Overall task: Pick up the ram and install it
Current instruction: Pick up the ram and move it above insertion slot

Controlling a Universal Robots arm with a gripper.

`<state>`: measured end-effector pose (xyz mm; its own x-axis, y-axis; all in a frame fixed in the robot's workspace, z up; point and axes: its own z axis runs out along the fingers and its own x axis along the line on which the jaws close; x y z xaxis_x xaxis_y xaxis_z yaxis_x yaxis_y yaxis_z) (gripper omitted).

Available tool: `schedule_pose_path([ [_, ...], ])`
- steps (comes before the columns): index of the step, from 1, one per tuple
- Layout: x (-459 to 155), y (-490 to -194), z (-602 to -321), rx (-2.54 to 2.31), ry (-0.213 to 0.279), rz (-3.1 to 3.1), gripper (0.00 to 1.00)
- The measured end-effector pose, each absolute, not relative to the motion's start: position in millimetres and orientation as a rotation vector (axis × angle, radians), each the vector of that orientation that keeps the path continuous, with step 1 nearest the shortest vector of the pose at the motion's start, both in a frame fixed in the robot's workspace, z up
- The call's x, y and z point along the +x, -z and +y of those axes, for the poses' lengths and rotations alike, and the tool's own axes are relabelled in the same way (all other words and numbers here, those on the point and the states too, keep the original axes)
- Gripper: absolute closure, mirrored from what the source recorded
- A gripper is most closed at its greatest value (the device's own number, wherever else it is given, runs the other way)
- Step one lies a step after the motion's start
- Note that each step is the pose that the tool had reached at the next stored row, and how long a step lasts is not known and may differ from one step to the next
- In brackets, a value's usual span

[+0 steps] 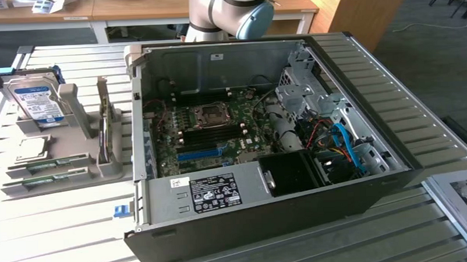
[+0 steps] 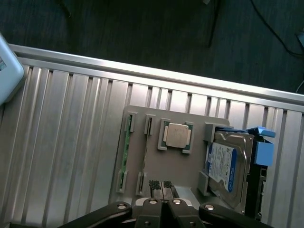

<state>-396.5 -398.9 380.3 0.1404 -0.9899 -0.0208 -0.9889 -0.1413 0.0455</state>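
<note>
Ram point(image 2: 125, 154): thin, long, green; lying in grey holder point(image 2: 173, 166)

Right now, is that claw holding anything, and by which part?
Nothing: the claw is shut and empty, and the ram sits in the grey tray.

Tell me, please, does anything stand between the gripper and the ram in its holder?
Nothing visible does. The shut gripper hangs over the grey holder, and the ram lies in an outer slot of it, uncovered from above. The processor and the hard drive sit in other places of the holder, off that path.
</note>
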Motion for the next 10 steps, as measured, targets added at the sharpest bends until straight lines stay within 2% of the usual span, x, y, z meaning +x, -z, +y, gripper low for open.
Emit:
schedule_pose_path([
  [10, -396, -368, -399, 2.355, 0.068, -2.043, 0.9],
])
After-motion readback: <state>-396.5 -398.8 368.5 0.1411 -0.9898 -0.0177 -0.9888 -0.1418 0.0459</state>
